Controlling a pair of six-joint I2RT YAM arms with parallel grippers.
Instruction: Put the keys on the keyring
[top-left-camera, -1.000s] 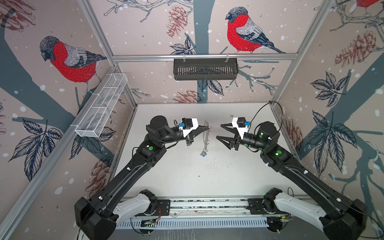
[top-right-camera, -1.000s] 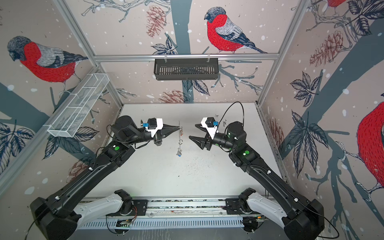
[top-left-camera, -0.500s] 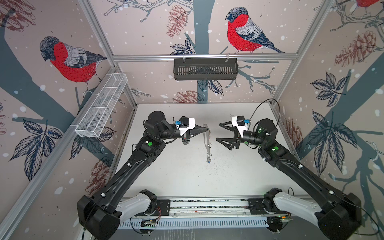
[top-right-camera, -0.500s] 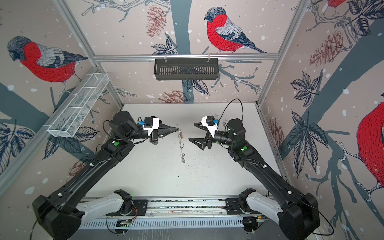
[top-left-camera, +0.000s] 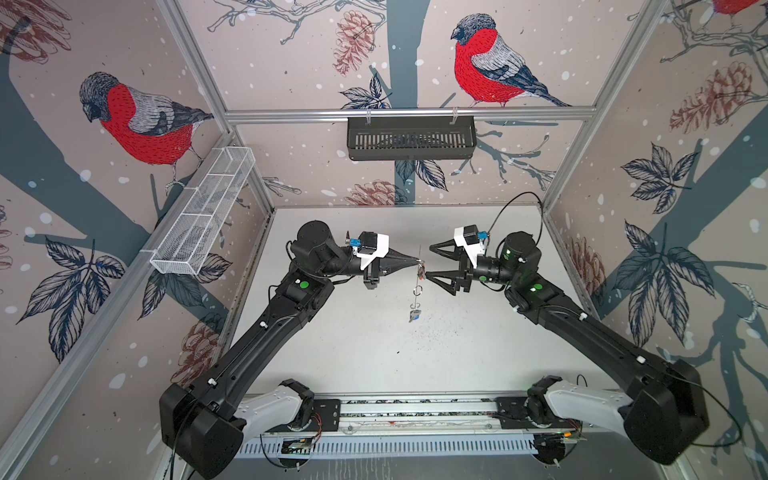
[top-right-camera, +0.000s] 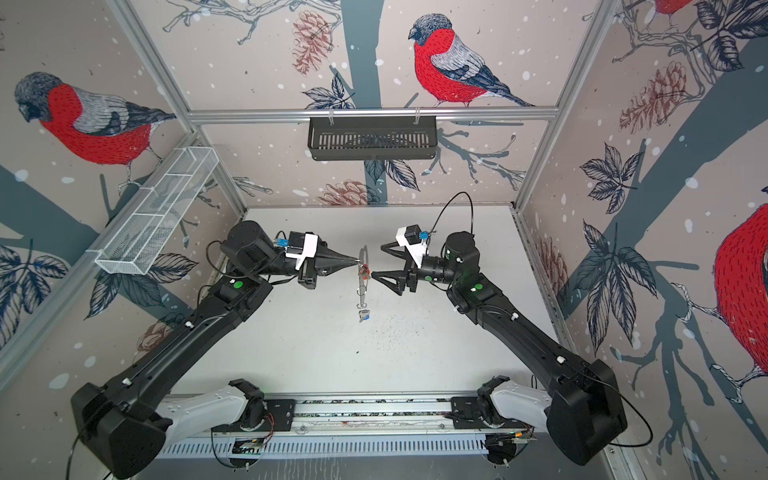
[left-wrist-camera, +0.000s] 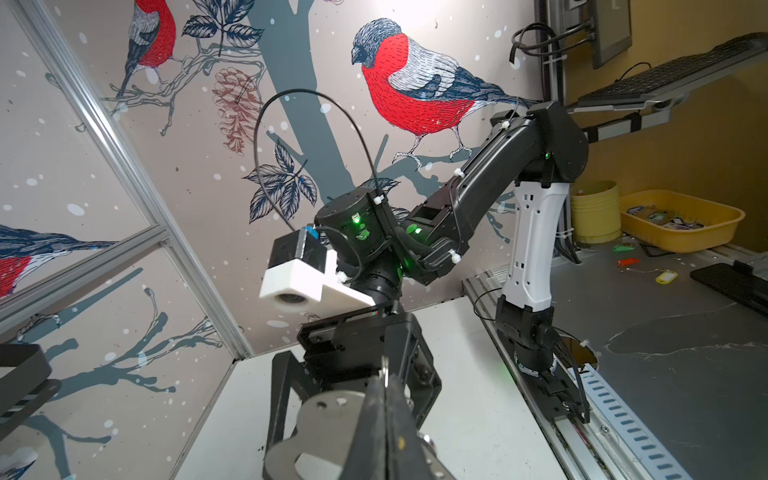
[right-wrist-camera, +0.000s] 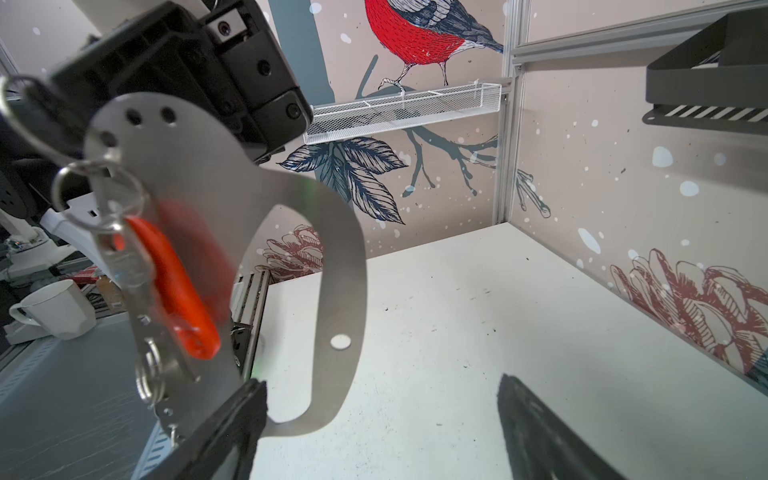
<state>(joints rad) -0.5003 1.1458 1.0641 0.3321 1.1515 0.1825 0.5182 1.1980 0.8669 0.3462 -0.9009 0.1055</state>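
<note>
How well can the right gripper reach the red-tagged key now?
Probably yes. The right gripper is open, facing the side of the plate where the red-tagged key hangs, nothing between them. The left gripper holds the plate from the opposite side.

Keyring (right-wrist-camera: 199, 166) up in mid-air, standing on edge!
Grey D-shaped plate, big slot, small holes along its curve. The red-tag key (right-wrist-camera: 174, 282) dangles from a metal ring against its face, blurred. The blue-tag key (top-left-camera: 414, 316) hangs lowest, off the bottom edge, it seems.
</note>
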